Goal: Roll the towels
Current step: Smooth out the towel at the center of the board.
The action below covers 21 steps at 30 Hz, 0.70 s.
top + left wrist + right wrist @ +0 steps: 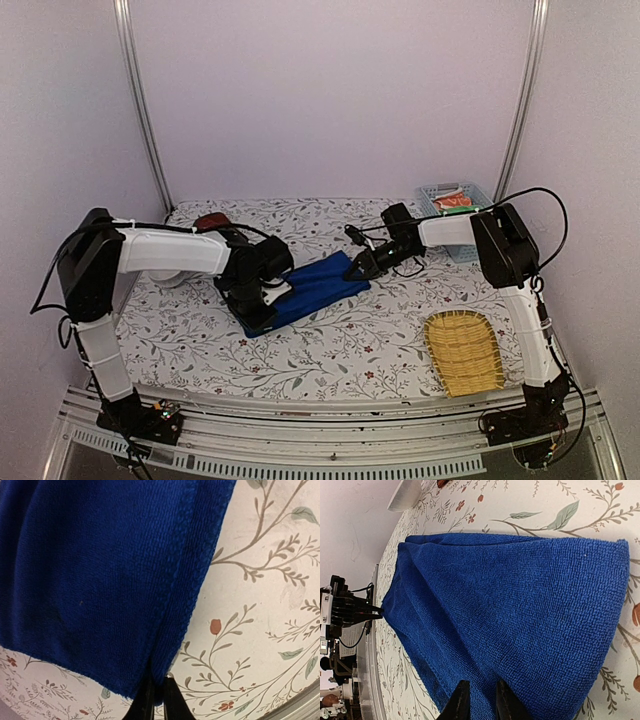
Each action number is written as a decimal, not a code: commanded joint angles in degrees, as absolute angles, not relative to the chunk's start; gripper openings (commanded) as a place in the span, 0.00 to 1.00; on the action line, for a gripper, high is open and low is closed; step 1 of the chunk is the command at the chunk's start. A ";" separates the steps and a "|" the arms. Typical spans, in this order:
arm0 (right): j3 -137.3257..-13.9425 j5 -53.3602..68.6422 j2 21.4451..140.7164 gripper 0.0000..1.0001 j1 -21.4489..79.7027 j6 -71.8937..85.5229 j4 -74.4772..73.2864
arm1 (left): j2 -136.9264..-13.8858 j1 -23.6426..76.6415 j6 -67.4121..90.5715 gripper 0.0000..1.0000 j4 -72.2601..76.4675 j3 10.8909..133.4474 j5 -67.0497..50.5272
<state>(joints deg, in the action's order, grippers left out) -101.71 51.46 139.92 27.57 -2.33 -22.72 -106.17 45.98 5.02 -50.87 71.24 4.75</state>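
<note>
The royal blue towel (310,285) lies as a slanted strip in the middle of the flowered table. My left gripper (258,314) is at its near-left end. In the left wrist view the fingertips (159,685) are pinched on a corner of the blue cloth (100,570). My right gripper (358,268) is at the far-right end. Seen from the right wrist, its fingers (481,687) are partly open over the towel (520,605). The dark reddish-brown towel (211,221) sits as a small bundle behind the left arm.
A woven yellow tray (464,352) lies at the near right. A light blue basket (455,205) with orange-red and green cloth stands at the back right. A white rounded object (405,495) sits at the left, under the left arm.
</note>
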 commanded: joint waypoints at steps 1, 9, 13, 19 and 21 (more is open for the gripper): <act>-100.99 48.91 141.62 0.22 27.77 -1.87 -25.24 | -108.29 46.83 6.65 0.14 -53.79 70.84 3.65; -106.07 47.10 132.27 0.25 27.53 -4.85 -28.28 | -98.67 45.28 8.48 0.23 -48.94 72.60 0.82; -116.36 43.32 137.85 0.27 27.59 -6.96 -32.52 | -98.15 38.17 13.82 0.19 -43.50 71.32 -1.24; -122.52 42.96 145.97 0.26 27.60 -5.80 -33.54 | -103.97 32.19 20.74 0.11 -39.20 69.74 0.52; -123.33 42.76 147.74 0.26 27.60 -5.46 -33.32 | -105.39 31.59 21.65 0.12 -37.39 68.69 0.03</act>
